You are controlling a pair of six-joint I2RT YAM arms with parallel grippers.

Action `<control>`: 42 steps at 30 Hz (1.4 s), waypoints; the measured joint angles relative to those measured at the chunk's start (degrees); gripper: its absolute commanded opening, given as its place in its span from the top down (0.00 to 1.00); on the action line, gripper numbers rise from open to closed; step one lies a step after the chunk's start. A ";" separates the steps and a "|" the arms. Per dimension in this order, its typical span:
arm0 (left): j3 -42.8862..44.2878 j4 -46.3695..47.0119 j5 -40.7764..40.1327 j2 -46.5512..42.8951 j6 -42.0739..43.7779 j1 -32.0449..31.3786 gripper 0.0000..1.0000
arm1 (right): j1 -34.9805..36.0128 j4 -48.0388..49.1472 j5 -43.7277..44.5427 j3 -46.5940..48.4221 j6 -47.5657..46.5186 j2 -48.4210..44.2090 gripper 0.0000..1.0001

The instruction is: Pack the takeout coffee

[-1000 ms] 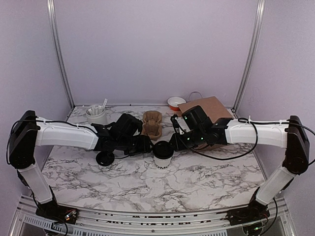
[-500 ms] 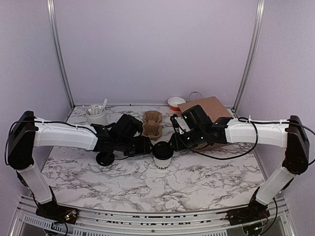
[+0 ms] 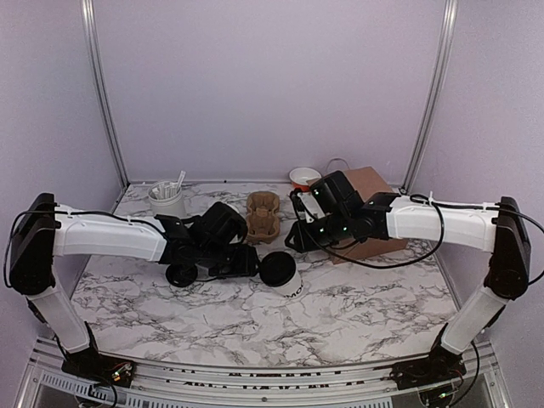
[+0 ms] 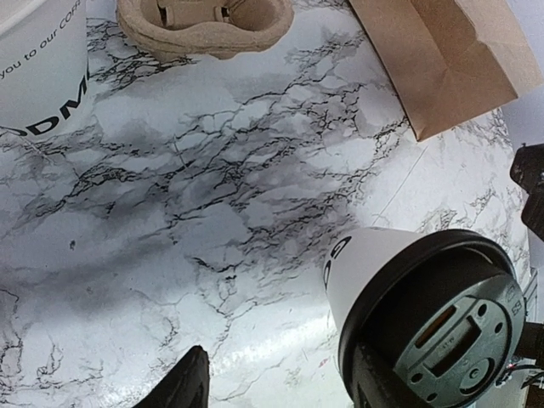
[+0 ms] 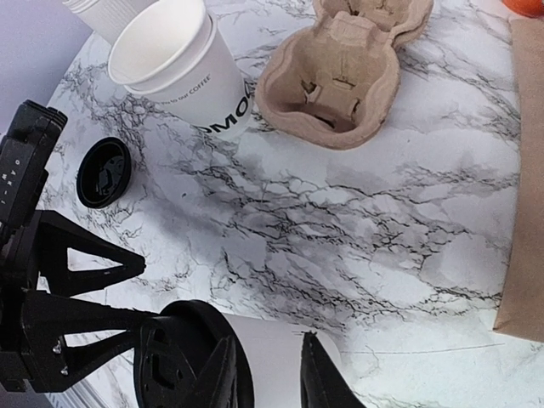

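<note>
The takeout coffee [image 3: 282, 274], a white paper cup with a black lid, is tilted on the marble, its lid turned toward my left gripper [image 3: 247, 263] and its lettered base to the front right. In the left wrist view the lid [image 4: 442, 327] sits just outside my right-hand finger, and only marble shows in the left gripper [image 4: 280, 370], which is open. My right gripper [image 3: 294, 238] hangs behind the cup, apart from it. In its wrist view the cup body [image 5: 272, 361] lies beyond the slightly open right gripper [image 5: 269, 340].
A brown pulp cup tray [image 3: 263, 214] stands behind the cup, with a brown paper bag [image 3: 371, 186] and an orange bowl [image 3: 303, 178] at the back right. A loose black lid [image 3: 180, 274], a lidless white cup [image 5: 183, 72] and a white canister of sticks [image 3: 167, 197] are on the left.
The coffee cup stood upright and has tilted, its base swinging to the front right. My right gripper has drawn back from it and its jaws have widened a little.
</note>
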 measured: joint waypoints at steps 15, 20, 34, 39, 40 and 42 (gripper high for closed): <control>2.80 -1.53 0.52 -0.24 1.29 -0.13 0.41 | 0.00 -1.95 0.07 -5.44 0.46 -4.94 0.67; 4.37 -1.70 0.98 -0.20 1.68 -0.46 0.41 | 0.00 -1.95 0.02 -8.35 1.75 -6.91 0.67; 5.99 -2.01 1.55 -0.04 2.32 -1.07 0.41 | 0.00 -1.90 0.50 -10.64 3.48 -7.48 0.67; 5.55 -2.21 1.55 -0.76 2.64 -1.09 0.41 | 0.00 -1.97 0.74 -10.58 3.48 -7.15 0.67; 5.05 -2.23 1.60 -1.29 2.73 -1.11 0.41 | 0.00 -1.99 0.90 -10.51 3.48 -7.15 0.67; 3.45 -2.34 1.79 -2.89 2.93 -1.36 0.41 | 0.00 -1.99 1.18 -10.47 3.50 -7.19 0.66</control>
